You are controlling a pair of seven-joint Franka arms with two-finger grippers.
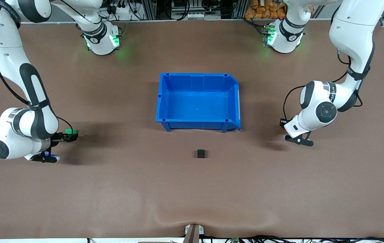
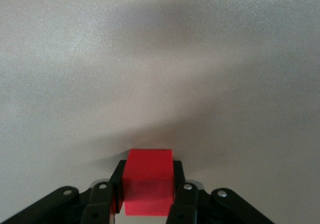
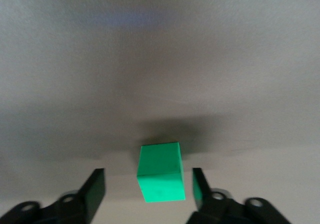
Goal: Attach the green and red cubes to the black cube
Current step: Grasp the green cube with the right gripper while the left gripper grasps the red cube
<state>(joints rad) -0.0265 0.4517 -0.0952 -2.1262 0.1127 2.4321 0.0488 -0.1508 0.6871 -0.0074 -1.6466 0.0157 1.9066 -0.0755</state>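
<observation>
The black cube (image 1: 201,154) sits alone on the brown table, nearer to the front camera than the blue bin (image 1: 163,101). My left gripper (image 1: 283,122) is low over the table toward the left arm's end. In the left wrist view (image 2: 149,168) it is shut on the red cube (image 2: 149,181), of which only a sliver (image 1: 281,124) shows in the front view. My right gripper (image 1: 72,135) is low toward the right arm's end. It stands open (image 3: 148,172) around the green cube (image 3: 160,176) (image 1: 70,131), with a gap on each side of the cube.
The blue bin stands empty at the table's middle, between the two arm bases and the black cube. A wrinkle in the table cover (image 1: 192,221) runs along the edge nearest the front camera.
</observation>
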